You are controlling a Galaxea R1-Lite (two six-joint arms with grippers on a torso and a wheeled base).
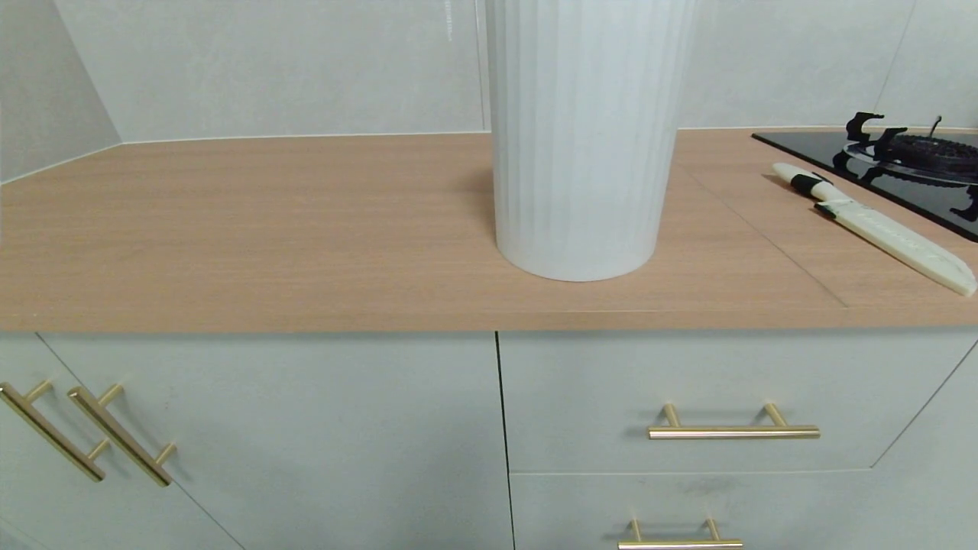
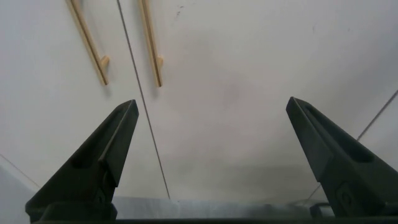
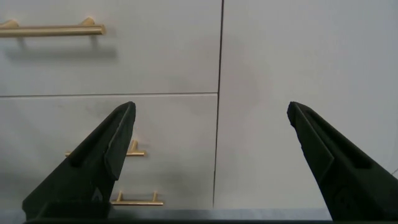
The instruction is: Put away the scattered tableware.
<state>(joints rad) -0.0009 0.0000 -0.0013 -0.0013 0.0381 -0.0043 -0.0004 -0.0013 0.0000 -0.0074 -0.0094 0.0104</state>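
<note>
- Left gripper (image 2: 211,127): jaws spread wide and released; the two dark fingers (image 2: 109,152) stand far apart; beyond them is a pale cabinet front with two slim gold door handles (image 2: 151,43) side by side and a thin door seam between the handles.
- Right gripper (image 3: 211,134): likewise released, jaws wide apart; it faces pale drawer fronts, with one long gold drawer handle (image 3: 50,28) on the upper drawer and shorter gold ones (image 3: 134,151) lower down; a vertical seam runs between the drawers and a plain panel.
- Knife (image 1: 871,225): the one piece of tableware in sight; it lies flat on the wooden countertop (image 1: 267,229) at the robot's right, its cream blade pointing toward the front right edge, its white and black grip at the far end; it sits just beside the near edge of the black glass hob (image 1: 917,197).
- White ribbed container (image 1: 584,153): tall, upright, at the middle of the countertop, near the front edge; well apart from the knife, which is to its right.
- Burner grate (image 1: 928,149): black, on the hob, at the far right against the pale wall.
</note>
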